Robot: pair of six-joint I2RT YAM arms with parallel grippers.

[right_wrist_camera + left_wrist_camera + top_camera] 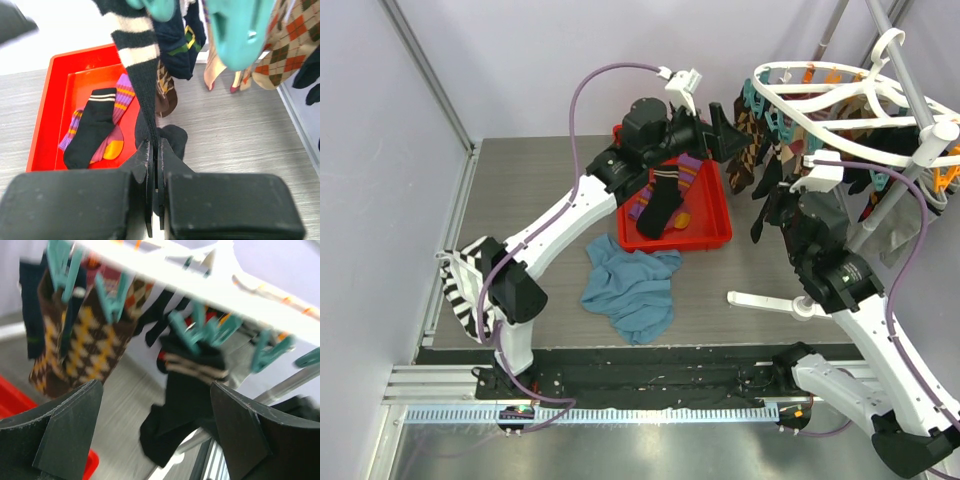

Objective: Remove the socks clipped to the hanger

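The white hanger (790,68) stands at the back right, with several socks (745,150) hanging from teal and orange clips. My right gripper (156,150) is shut on a black sock with cream stripes (137,55) that still hangs from a teal clip (235,30); the gripper also shows in the top view (782,200). My left gripper (725,132) is up at the hanger's left side, wide open and empty (157,425). A black sock (190,390) on a teal clip hangs in front of it, with a brown argyle sock (95,335) to the left.
A red tray (720,238) in the middle holds a black sock and purple-orange striped socks (665,200). A blue cloth (635,285) lies in front of it. A black-and-white striped cloth (460,285) is at the left edge. The hanger's white foot (765,300) lies on the table.
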